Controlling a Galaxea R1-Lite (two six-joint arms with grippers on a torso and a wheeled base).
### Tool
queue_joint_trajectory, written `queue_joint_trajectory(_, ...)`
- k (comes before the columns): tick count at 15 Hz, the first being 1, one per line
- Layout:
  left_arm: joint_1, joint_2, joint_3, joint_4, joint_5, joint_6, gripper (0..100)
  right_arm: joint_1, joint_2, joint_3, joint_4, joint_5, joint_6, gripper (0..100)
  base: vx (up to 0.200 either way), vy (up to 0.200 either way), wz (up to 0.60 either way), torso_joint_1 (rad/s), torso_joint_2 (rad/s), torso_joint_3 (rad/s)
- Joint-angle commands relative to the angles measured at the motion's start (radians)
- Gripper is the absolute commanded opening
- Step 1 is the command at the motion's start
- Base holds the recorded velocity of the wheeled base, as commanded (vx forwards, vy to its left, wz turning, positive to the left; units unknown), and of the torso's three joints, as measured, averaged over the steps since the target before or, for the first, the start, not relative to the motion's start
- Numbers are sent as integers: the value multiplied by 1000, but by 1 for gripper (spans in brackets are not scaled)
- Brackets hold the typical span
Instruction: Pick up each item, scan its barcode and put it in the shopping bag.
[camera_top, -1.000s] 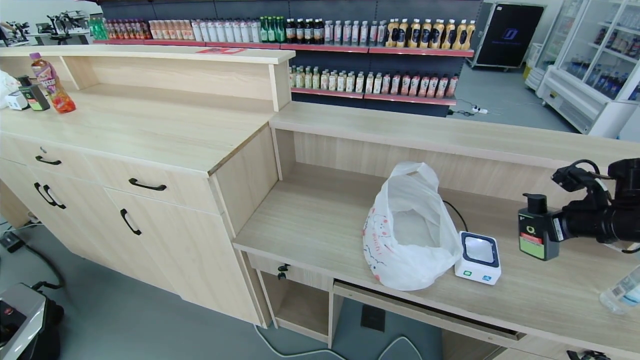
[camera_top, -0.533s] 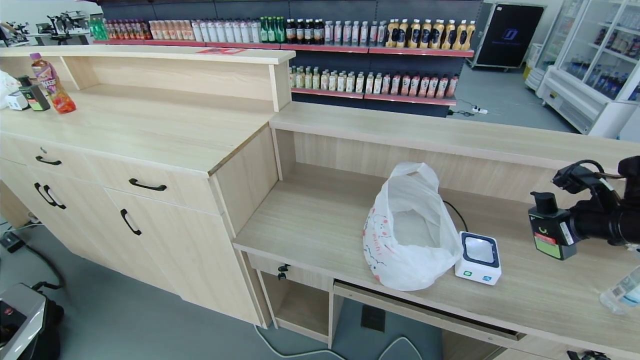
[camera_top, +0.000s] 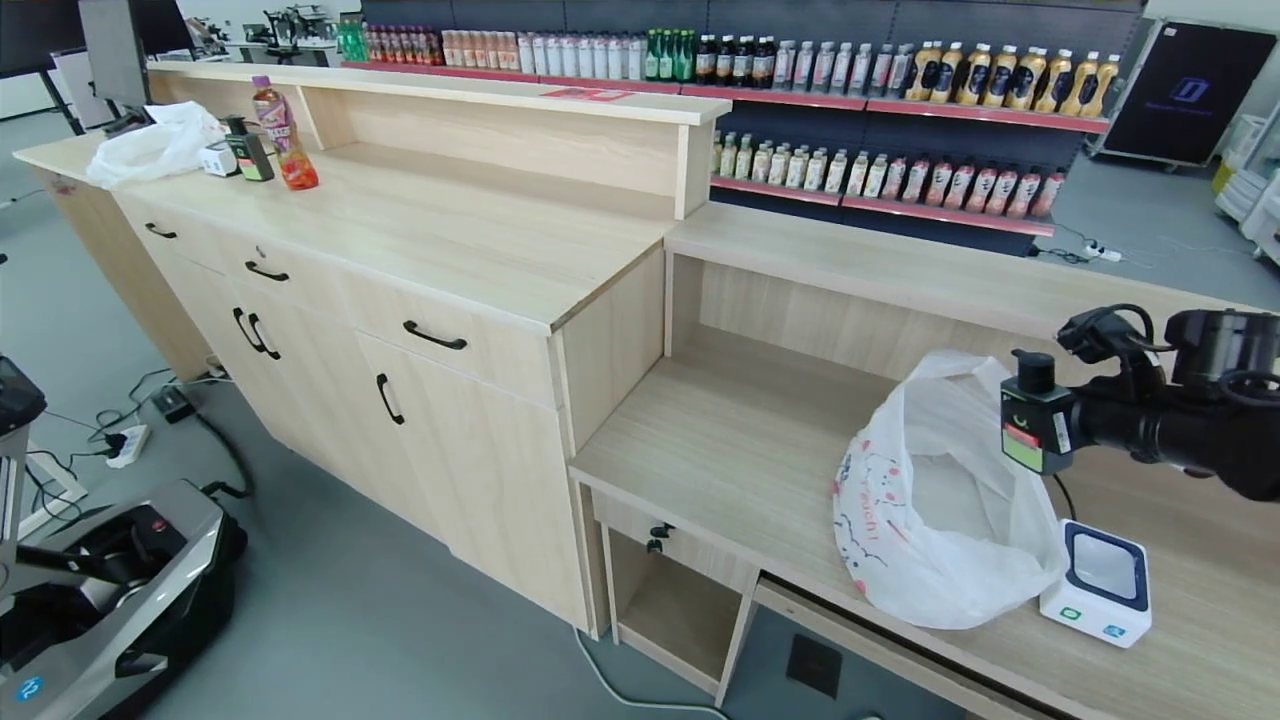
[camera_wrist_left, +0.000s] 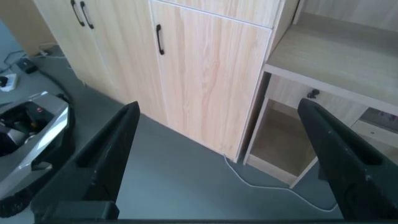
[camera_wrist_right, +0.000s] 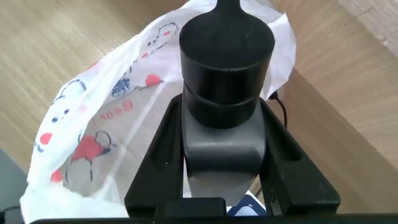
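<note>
You have the right end effector (camera_top: 1066, 436) clamped on a black-capped bottle (camera_top: 1034, 430) over the open bag (camera_top: 930, 520), scanner (camera_top: 1098, 583) just beside it; likely bagging step, so lower, then release; left end effector (camera_wrist_left: 217, 143) gapes wide.

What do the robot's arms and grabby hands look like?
The right arm is black and rounded, like a thick tube, with black cables looping over its wrist. The right gripper has flat, angular black fingers. The left gripper has two long, flat, dark fingers too.
</note>
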Motion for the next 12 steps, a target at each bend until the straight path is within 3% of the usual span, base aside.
queue_joint_trajectory(1,1,0,0,0,0,0,100,43,138,-18,-84,1,44,0,0,0,0,0,0,0)
queue_joint_trajectory(12,1,0,0,0,0,0,100,99,470,-170,-425,78,118,0,0,0,0,0,0,0)
